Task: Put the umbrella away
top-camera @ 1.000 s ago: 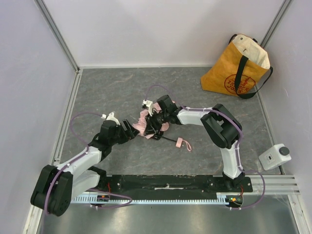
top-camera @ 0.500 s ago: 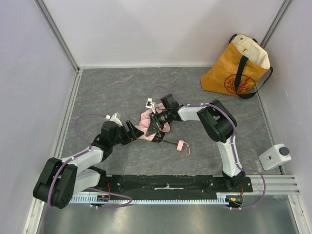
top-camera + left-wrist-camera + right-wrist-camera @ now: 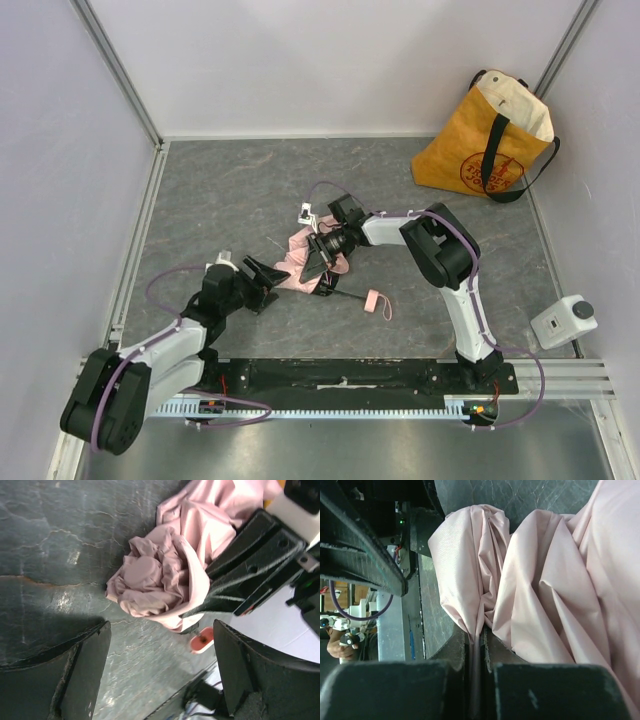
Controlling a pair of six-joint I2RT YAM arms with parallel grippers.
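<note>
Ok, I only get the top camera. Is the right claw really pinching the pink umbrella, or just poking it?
Observer: Pinching. The right wrist camera shows the right gripper shut on a pink fold of the umbrella.
Operator: And the other side, any cloth in there?
Observer: No. The left wrist camera shows the left gripper open over bare table, with the crumpled fabric lying just ahead of it.
</note>
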